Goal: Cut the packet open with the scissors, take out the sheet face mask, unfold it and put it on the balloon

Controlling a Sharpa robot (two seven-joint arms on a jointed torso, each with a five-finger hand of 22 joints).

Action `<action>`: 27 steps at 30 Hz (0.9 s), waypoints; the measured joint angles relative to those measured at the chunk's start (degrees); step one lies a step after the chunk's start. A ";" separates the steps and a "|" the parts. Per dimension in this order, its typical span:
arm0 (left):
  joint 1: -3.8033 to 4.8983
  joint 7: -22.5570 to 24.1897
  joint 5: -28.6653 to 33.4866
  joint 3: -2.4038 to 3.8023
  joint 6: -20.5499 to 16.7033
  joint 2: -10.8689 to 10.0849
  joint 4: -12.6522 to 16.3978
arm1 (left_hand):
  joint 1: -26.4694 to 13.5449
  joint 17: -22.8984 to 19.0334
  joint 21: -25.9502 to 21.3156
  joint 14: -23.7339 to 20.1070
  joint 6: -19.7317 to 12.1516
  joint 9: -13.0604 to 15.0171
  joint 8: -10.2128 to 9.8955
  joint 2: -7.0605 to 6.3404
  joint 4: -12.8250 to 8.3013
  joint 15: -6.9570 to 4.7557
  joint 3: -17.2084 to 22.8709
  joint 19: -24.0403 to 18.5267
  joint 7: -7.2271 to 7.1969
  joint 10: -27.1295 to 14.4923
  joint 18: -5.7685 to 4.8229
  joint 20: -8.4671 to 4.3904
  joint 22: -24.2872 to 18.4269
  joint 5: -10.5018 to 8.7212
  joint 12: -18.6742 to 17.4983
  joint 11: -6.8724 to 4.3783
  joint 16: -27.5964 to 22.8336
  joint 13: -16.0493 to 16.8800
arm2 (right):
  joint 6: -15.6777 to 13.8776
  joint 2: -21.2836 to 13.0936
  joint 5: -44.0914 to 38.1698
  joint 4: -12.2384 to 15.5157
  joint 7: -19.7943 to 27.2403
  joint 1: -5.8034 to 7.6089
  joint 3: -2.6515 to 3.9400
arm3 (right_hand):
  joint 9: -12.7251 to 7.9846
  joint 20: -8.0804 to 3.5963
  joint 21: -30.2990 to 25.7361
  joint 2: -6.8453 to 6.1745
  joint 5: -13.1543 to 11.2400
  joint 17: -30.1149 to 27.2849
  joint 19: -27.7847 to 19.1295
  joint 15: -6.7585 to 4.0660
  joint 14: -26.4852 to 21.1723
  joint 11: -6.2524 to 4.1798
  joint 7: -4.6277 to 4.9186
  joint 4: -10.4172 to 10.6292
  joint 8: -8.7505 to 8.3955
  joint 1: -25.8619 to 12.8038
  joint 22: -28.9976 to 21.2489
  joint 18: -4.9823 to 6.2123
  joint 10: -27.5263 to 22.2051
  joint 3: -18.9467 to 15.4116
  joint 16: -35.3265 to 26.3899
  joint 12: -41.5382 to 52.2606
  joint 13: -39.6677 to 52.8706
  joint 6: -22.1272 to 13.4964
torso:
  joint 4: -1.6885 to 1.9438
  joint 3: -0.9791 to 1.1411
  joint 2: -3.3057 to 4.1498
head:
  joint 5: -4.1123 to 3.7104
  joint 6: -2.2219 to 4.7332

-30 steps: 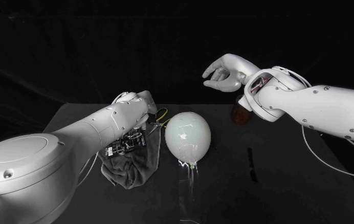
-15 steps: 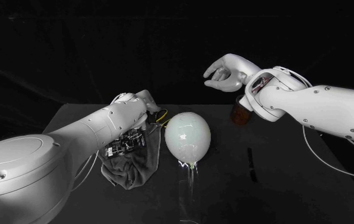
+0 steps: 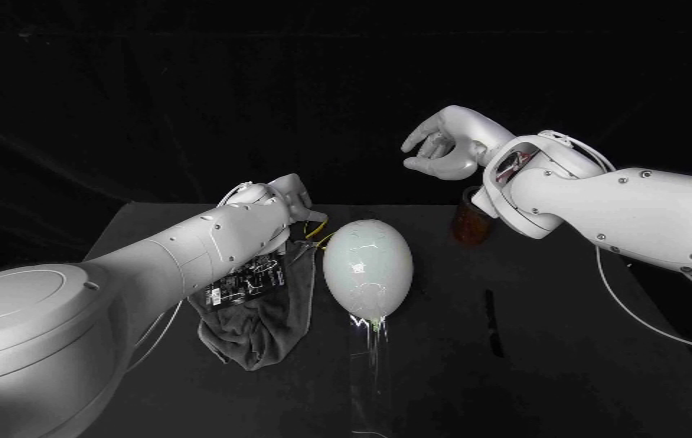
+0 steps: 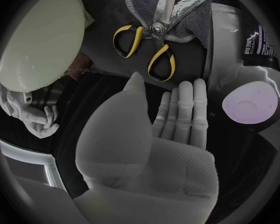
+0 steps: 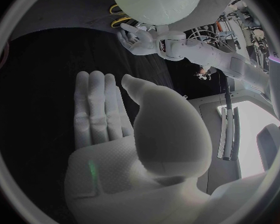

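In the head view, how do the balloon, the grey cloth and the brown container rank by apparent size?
1. Balloon and grey cloth: about alike. The left arm hides part of the cloth, so I do not rank them.
2. Brown container: clearly smallest.

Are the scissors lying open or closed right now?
Open: in the left wrist view the scissors lie partly on the grey cloth, blades and yellow handles spread; the left robot hand holds nothing.
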 measured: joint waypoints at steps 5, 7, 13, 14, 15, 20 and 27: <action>0.01 0.25 -2.47 -0.03 -1.04 -1.71 3.77 | 0.50 -1.46 -1.36 -1.22 -1.68 -0.77 0.28 -1.32 0.41 0.40 -3.19 0.40 -0.20 -2.60 0.00 0.40 -0.70 -1.93 0.00 0.52 1.34 -1.73 | 0.00 -0.33 0.00 0.07 0.00 0.00 0.00 | -0.05 0.00 0.00 -0.06 0.00 -0.01 0.00 0.00 0.01 0.00 0.00 0.00 0.00 0.07 0.00 -0.01 0.00 0.00 0.00 0.00 0.00 0.00 | 0.01 0.01 -0.03 | 0.02 -0.03; 0.01 0.01 -3.64 -0.05 -1.08 -2.18 5.04 | -0.66 -1.82 -1.58 -1.51 -3.33 -1.14 0.21 -3.70 0.52 0.51 -5.18 0.63 -0.37 -4.08 -0.01 0.63 -0.79 -5.28 -0.48 0.78 2.35 -2.49 | 0.00 -0.46 0.00 0.10 0.00 0.00 -0.01 | -0.05 0.00 0.00 -0.06 0.00 -0.02 0.00 0.00 0.01 0.00 0.00 0.00 0.00 0.07 0.00 -0.01 0.00 0.00 0.00 0.00 0.00 0.00 | 0.01 0.01 -0.03 | 0.08 -0.03; 0.01 -2.23 -6.78 -0.12 -0.57 -2.79 6.78 | -5.25 -2.05 -1.14 -0.99 -6.21 -1.81 -0.11 -7.17 0.62 1.04 -7.85 1.56 -0.90 -5.95 -0.04 0.91 -0.34 -6.01 -0.68 1.65 5.14 -3.70 | 0.01 -0.66 0.00 0.22 0.01 -0.03 -0.01 | -0.05 0.00 0.00 -0.06 0.00 -0.04 -0.41 0.01 0.01 0.00 0.11 0.00 0.00 0.06 0.05 -0.03 0.00 0.00 0.00 0.00 -0.01 -0.28 | -0.03 0.03 -0.03 | 0.26 0.09; 0.00 -2.71 -7.24 -0.14 -0.42 -2.85 6.91 | -5.64 -2.06 -1.14 -0.99 -6.24 -1.81 -0.11 -7.27 0.69 1.04 -7.93 1.63 -0.92 -5.96 -0.04 0.83 -0.26 -6.01 -0.68 1.65 5.46 -3.80 | 0.01 -0.68 0.00 0.24 0.01 -0.04 -0.01 | -0.05 0.00 0.00 -0.06 0.00 -0.05 -0.41 0.02 -0.02 0.00 0.11 0.00 0.00 0.06 0.05 -0.03 0.00 0.00 0.00 0.00 0.00 -0.28 | -0.04 0.03 -0.03 | 0.31 0.10; 0.00 -3.17 -7.67 -0.16 -0.25 -2.88 7.01 | -5.81 -2.06 -1.02 -0.89 -6.24 -1.83 -0.11 -7.30 0.69 1.13 -7.93 1.87 -0.92 -6.03 -0.04 0.82 -0.17 -6.01 -0.68 1.72 5.83 -3.89 | 0.01 -0.70 0.00 0.26 0.01 -0.04 -0.01 | -0.05 0.00 0.00 -0.06 0.00 -0.04 -0.41 0.10 -0.31 0.00 0.11 0.00 0.00 0.06 0.05 -0.04 0.00 0.00 0.00 0.00 0.05 -0.28 | -0.07 0.03 -0.02 | 0.34 0.12; -0.08 -5.43 -9.86 -0.28 0.79 -2.82 7.62 | -6.30 -1.75 0.99 1.14 -6.69 -1.90 -0.11 -7.63 0.58 1.30 -8.14 3.71 -0.96 -6.98 -0.07 0.83 0.83 -6.01 -0.68 2.24 8.82 -4.38 | 0.01 -0.80 0.00 0.32 0.02 -0.06 -0.01 | -0.11 0.00 0.00 -0.06 0.00 0.01 -0.41 0.02 -0.38 0.00 0.11 0.00 0.00 0.06 0.13 -0.05 0.00 0.00 -0.01 0.00 0.08 -0.29 | -0.15 0.01 0.06 | 0.45 0.16; -0.17 -7.88 -12.57 -0.98 2.56 -2.30 7.72 | -6.51 -1.40 3.64 1.61 -7.37 -2.05 -0.11 -7.84 0.76 1.55 -8.32 4.71 -1.02 -7.79 -0.10 0.80 2.59 -6.00 -0.68 2.47 12.09 -4.89 | 0.03 -0.82 0.00 0.39 0.02 -0.07 -0.02 | -0.11 0.00 -0.01 -0.06 0.00 0.01 -0.41 0.02 -0.38 0.20 0.11 0.00 0.00 0.06 0.12 -0.40 -0.20 0.00 -0.01 0.00 0.13 -0.29 | -0.23 0.02 0.09 | 0.58 0.10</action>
